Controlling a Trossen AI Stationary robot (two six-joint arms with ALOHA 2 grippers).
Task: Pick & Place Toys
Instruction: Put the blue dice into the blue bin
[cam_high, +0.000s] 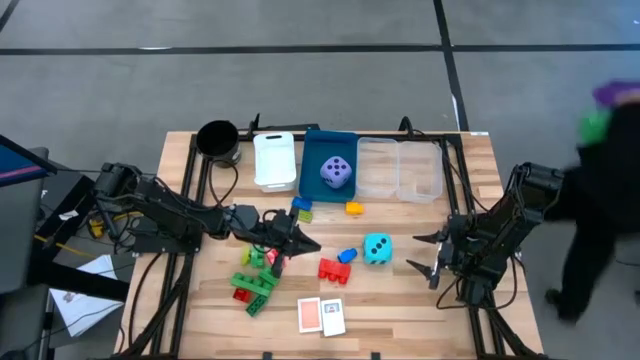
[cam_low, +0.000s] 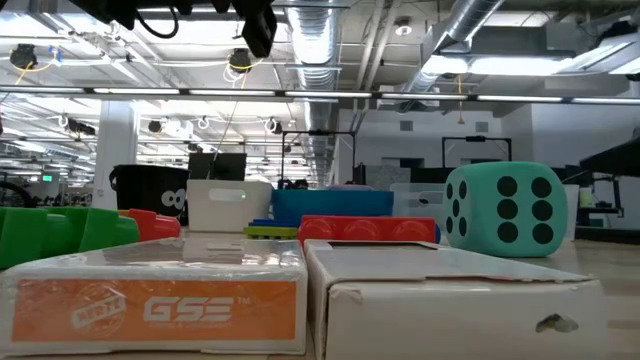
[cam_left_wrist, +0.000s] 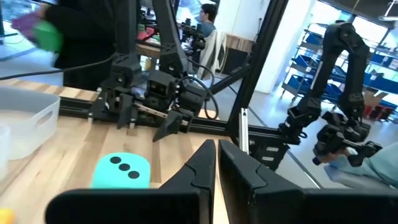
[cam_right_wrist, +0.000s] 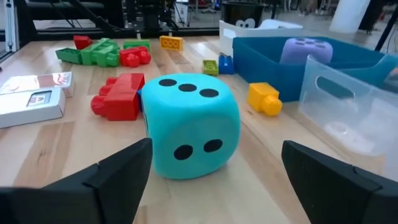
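Two small cards (cam_high: 320, 315) are seen nearest, at the front edge of the table (cam_high: 500, 320), lying side by side. Just behind them a red brick (cam_high: 333, 268) and a small blue brick (cam_high: 347, 256) are found, and the cyan die (cam_high: 377, 248) stands right beside these, with three dots up. It is faced by the right gripper (cam_high: 428, 257), whose fingers are spread wide and are empty; the die is not yet between them. It is judged that the approach to the cyan die is the step in hand. For the next move, the open fingers should be brought around the die and then closed softly, since the die looks soft. The left gripper (cam_high: 297, 243) is held over the green bricks (cam_high: 255, 285), with fingers pressed together and nothing between them. Farther back, the purple die (cam_high: 336, 172) is already lying in the blue bin (cam_high: 312, 150).
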